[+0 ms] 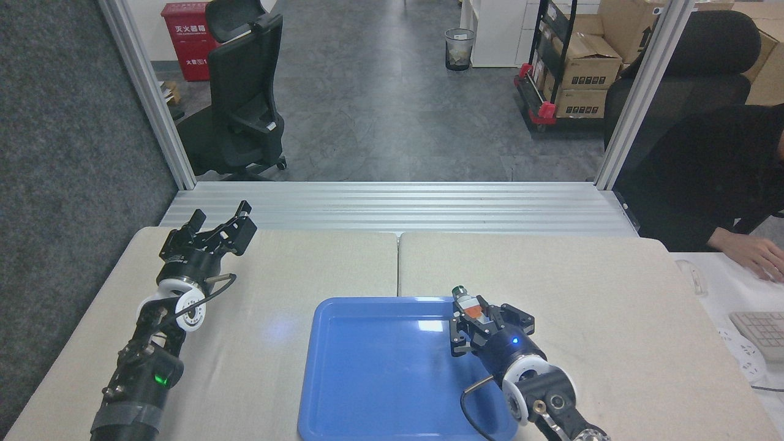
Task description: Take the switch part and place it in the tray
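**Switch part held over the tray's far right corner**

Switch part (468, 304) sits clamped in the right gripper (474, 318), round cap pointing away, above the blue tray (380, 392) near its far right corner; the right arm reaches in from the table's near right edge, angled leftward; the left gripper (222, 222) rests near the table's (582, 282) far left corner, jaws parted and empty.

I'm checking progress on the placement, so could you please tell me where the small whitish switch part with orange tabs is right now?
In the head view, the switch part is held in the right gripper, right of centre, above the far right corner of the glossy blue plastic tray.
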Tool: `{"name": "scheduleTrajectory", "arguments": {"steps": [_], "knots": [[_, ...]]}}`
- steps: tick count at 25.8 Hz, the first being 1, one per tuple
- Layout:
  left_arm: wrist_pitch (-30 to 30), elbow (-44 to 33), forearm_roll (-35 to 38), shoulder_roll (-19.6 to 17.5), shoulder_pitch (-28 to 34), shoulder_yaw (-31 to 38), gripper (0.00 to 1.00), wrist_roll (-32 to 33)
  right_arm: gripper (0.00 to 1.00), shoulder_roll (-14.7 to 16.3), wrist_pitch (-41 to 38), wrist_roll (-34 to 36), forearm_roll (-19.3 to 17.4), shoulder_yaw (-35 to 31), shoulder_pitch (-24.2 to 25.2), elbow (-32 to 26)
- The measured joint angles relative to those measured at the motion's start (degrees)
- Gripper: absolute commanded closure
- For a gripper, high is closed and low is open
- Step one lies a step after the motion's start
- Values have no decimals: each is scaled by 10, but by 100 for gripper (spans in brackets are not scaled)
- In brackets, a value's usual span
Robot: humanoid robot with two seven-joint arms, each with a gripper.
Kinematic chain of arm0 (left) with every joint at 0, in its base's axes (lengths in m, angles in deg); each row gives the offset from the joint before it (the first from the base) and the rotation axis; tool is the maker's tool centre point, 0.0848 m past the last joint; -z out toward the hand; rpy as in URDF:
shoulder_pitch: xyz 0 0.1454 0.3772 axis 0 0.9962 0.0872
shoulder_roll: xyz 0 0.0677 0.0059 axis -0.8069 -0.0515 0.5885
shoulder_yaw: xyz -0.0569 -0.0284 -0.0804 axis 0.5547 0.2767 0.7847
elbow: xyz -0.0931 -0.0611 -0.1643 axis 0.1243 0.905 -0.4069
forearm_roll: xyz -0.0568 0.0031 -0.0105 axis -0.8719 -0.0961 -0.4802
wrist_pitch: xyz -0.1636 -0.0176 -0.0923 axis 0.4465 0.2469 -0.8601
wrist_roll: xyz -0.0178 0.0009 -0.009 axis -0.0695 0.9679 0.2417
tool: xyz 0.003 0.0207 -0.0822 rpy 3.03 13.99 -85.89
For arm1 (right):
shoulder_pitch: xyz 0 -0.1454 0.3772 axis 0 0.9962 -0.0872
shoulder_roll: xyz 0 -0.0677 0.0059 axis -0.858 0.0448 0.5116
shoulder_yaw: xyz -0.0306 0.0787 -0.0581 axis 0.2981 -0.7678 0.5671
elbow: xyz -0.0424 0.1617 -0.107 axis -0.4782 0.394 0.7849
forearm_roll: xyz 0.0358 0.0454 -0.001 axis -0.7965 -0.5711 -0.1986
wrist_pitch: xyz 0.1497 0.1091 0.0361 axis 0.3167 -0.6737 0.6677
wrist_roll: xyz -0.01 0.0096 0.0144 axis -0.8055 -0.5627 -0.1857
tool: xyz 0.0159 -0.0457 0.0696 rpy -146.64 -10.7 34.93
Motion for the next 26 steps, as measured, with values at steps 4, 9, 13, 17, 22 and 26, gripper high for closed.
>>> {"name": "scheduleTrajectory", "arguments": {"steps": [4, 9, 13, 17, 22, 26], "knots": [[0, 0, 0, 0, 0, 0, 0, 0, 100, -11, 11, -9, 10, 22, 10, 4], [0, 0, 0, 0, 0, 0, 0, 0, 62, -23, 16, -12, 18, 44, 25, 8], [0, 0, 0, 0, 0, 0, 0, 0, 1, -33, 18, -12, 20, 53, 36, 10], [0, 0, 0, 0, 0, 0, 0, 0, 1, -46, 20, 4, 18, 47, 36, 12], [0, 0, 0, 0, 0, 0, 0, 0, 1, -65, 10, 53, 17, 10, 4, 14], [0, 0, 0, 0, 0, 0, 0, 0, 1, -57, -22, 105, 16, -28, -31, 24]]}}
